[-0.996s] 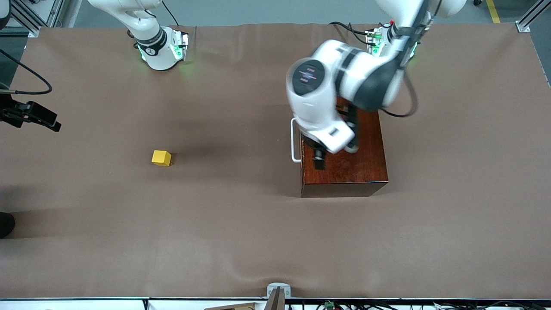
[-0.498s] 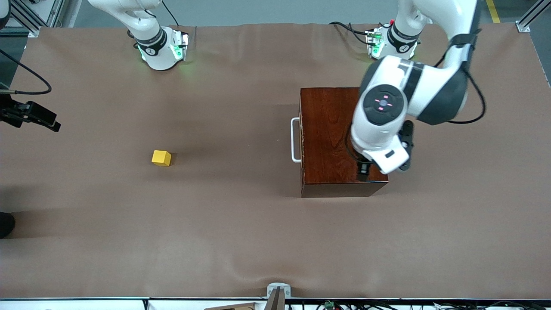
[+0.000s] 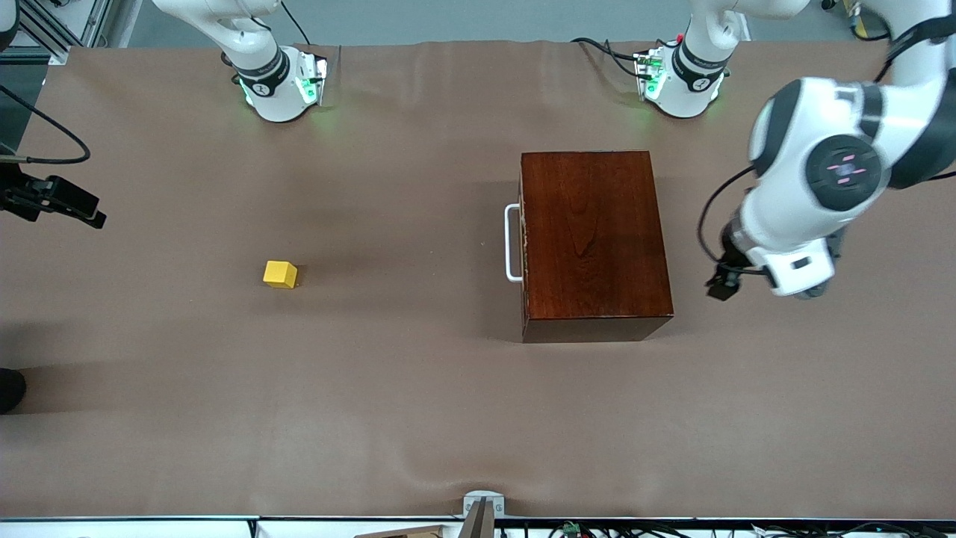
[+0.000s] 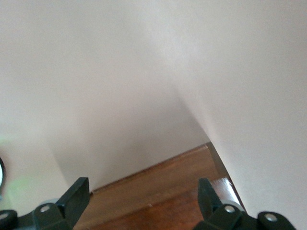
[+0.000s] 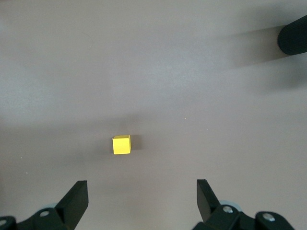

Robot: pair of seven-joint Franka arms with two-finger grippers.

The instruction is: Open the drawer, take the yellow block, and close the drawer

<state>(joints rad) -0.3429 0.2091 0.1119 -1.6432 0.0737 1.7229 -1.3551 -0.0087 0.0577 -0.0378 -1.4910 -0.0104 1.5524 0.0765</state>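
1. Resting on the brown table cover (image 3: pixel 418 388), the glossy mahogany-coloured wooden box (image 3: pixel 594 243) stands toward the left arm's end of the table, with the drawer pushed in and its white U-shaped bar handle (image 3: pixel 511 243) facing the right arm's end.
2. The small bright yellow cube (image 3: pixel 280 274) sits alone on the cover, well apart from the box, toward the right arm's end; nothing stands between the cube and the handle.
3. The left gripper (image 4: pixel 143 192) hangs over the bare cover beside the box, toward the left arm's end; its fingers are spread and hold nothing, and a corner of the box top shows between them in the left wrist view.
4. The right gripper (image 5: pixel 142 192) is at the table edge at the right arm's end; its fingers are spread wide and empty, and the right wrist view shows the cube on the cover well ahead of them.
5. No readable writing shows on the box or the cube.
6. Wide free cover lies around the cube and in front of the drawer.
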